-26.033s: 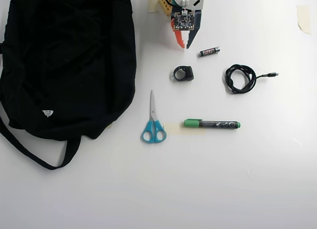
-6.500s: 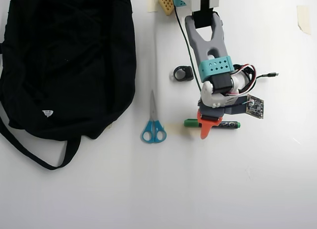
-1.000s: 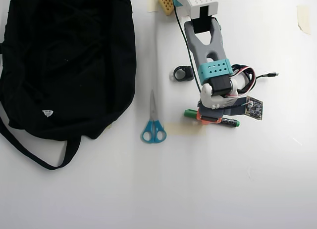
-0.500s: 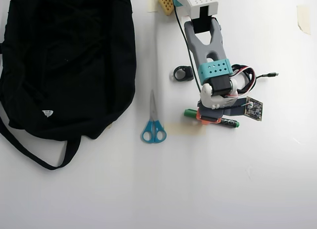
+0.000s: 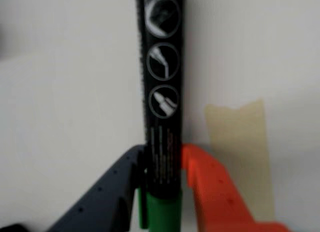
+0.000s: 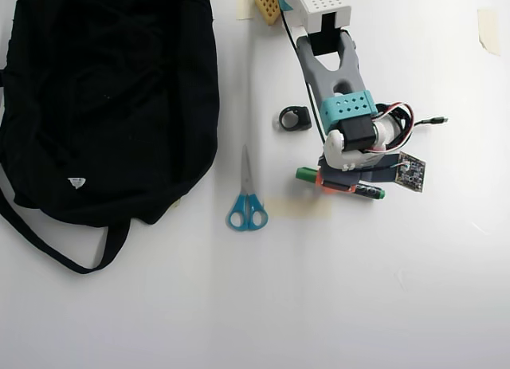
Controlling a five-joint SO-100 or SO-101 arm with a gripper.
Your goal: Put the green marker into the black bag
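Note:
The green marker (image 5: pixel 162 91) has a dark barrel with pale icons and a green end at the bottom of the wrist view. It stands between my dark finger (image 5: pixel 120 177) and my orange finger (image 5: pixel 210 182), and both press its sides. In the overhead view the marker (image 6: pixel 306 174) lies nearly level under my gripper (image 6: pixel 341 182), its green cap sticking out to the left. My gripper (image 5: pixel 162 154) is shut on it. The black bag (image 6: pixel 103 90) fills the upper left of the overhead view, well left of the gripper, with a small white tag (image 6: pixel 76 182).
Blue-handled scissors (image 6: pixel 247 200) lie between the bag and the gripper. A small black ring-shaped part (image 6: pixel 294 118) sits beside the arm. Pale tape (image 6: pixel 307 206) is stuck to the white table just below the marker, and also shows in the wrist view (image 5: pixel 240 152). The bag's strap (image 6: pixel 56 249) loops out at lower left.

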